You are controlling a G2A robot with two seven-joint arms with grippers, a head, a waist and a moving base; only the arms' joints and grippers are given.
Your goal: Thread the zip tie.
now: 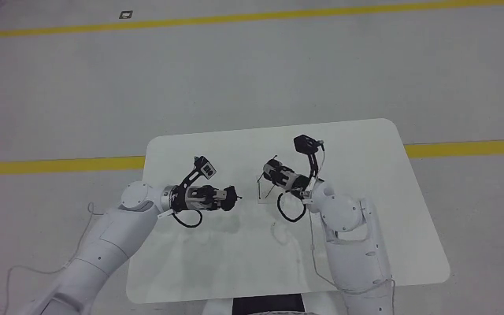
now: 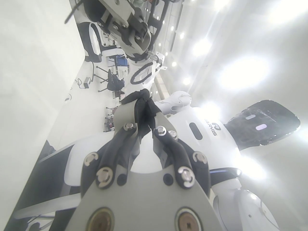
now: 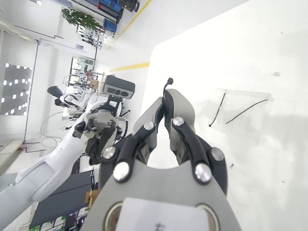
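Note:
My right gripper [image 3: 165,97] is shut on a thin black zip tie [image 3: 169,81]; its square head sticks out just past the fingertips. In the left wrist view the tie's tail [image 2: 72,13] juts from the other side of that gripper [image 2: 140,37]. From above, the right gripper [image 1: 265,169] hovers over the middle of the white table [image 1: 378,157], with the tie [image 1: 258,187] hanging beside it. My left gripper [image 1: 234,197] faces it from a short distance. Its black-padded fingertips [image 2: 142,96] are pressed together, and I see nothing held between them.
Two spare black zip ties [image 3: 217,111] [image 3: 245,111] lie on the table under a clear sheet [image 3: 243,92], between the grippers. The left gripper [image 3: 95,150] shows off to the side. Yellow floor lines [image 1: 236,20] run beyond the table's far edge.

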